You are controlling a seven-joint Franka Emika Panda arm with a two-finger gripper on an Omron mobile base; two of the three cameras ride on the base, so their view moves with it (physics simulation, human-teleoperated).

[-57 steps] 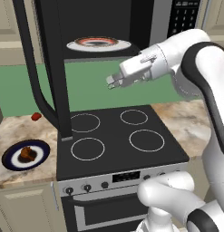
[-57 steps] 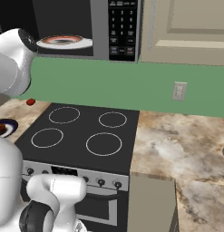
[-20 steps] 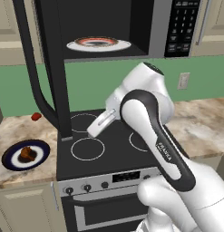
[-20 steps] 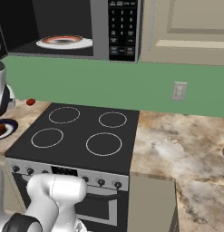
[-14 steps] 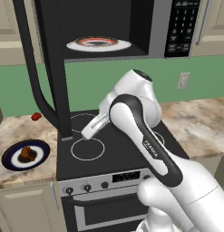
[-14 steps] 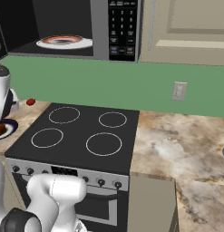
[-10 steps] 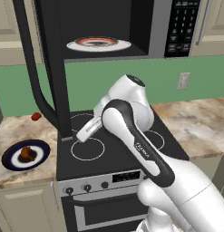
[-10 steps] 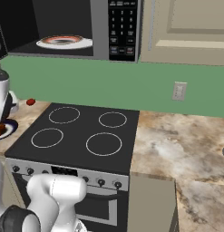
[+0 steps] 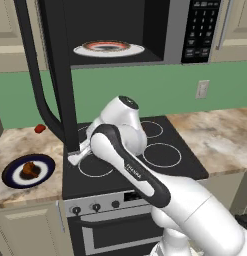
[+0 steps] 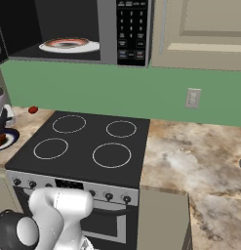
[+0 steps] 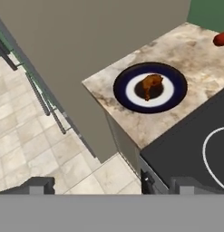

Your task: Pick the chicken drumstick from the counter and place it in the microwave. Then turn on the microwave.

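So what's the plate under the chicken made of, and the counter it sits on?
The plate looks like glazed ceramic: a smooth dark blue rim around a white middle, though a render can't settle that. The chicken drumstick on it is lumpy reddish-brown meat. The counter looks like polished stone, going by its beige-and-brown marbled swirls.

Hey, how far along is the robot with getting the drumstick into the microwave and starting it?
Done: the microwave door stands open, a plate inside. In hand: the gripper is over the stove's left edge, pointed toward the chicken drumstick, which sits untouched on its blue-rimmed plate on the counter. Left: grasping, placing it inside, closing the door, pressing start.
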